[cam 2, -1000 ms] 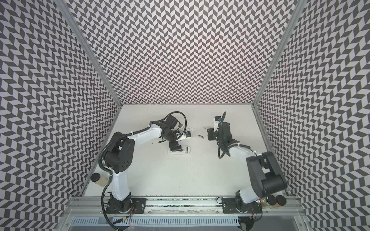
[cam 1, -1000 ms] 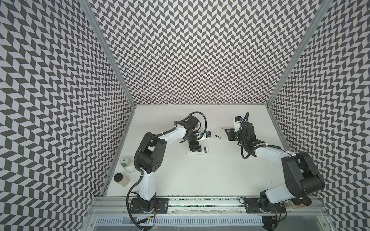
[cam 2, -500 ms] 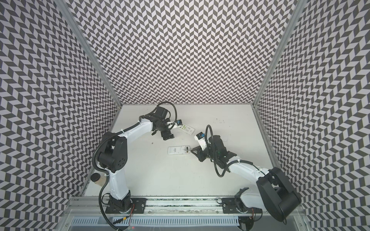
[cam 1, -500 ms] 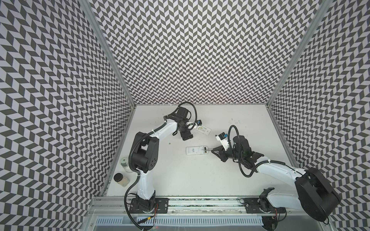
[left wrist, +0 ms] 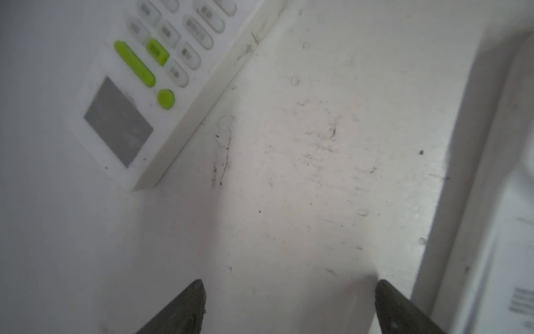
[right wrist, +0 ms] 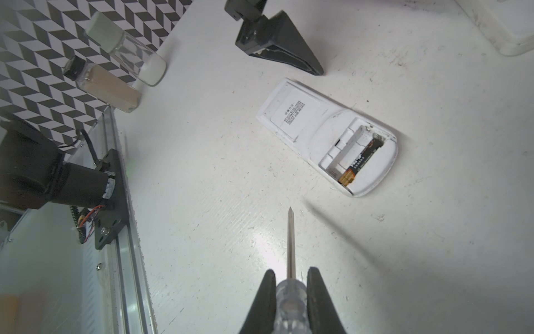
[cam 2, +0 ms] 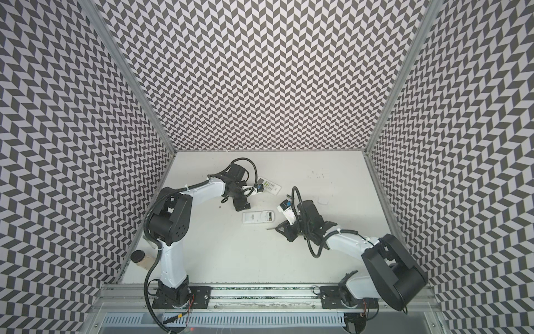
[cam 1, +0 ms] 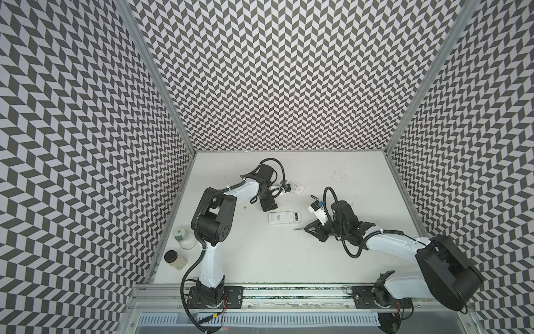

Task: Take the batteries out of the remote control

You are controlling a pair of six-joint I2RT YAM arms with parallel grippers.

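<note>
The white remote control (right wrist: 312, 121) lies face down at mid-table, in both top views (cam 1: 281, 217) (cam 2: 254, 217). Its end compartment is uncovered. One black battery with a gold end (right wrist: 362, 159) lies in it, beside an empty slot. My right gripper (right wrist: 290, 274) (cam 1: 308, 230) is shut on the clear handle of a screwdriver (right wrist: 290, 243). The screwdriver's tip is off the remote, just in front of its open end. My left gripper (left wrist: 289, 289) (cam 1: 268, 204) stands open and empty over bare table, just behind the remote.
A second white remote with green buttons (left wrist: 144, 86) (cam 1: 294, 188) lies face up behind the left gripper. Two small bottles (cam 1: 180, 235) (cam 1: 173, 258) stand at the front left, just inside the table's left edge. A small dark slim thing (cam 1: 314, 197) lies behind the right wrist.
My left gripper left the remote, swung back left and opened wider. My right arm came forward from the back with the screwdriver; its tip now sits slightly in front of the remote's end.
</note>
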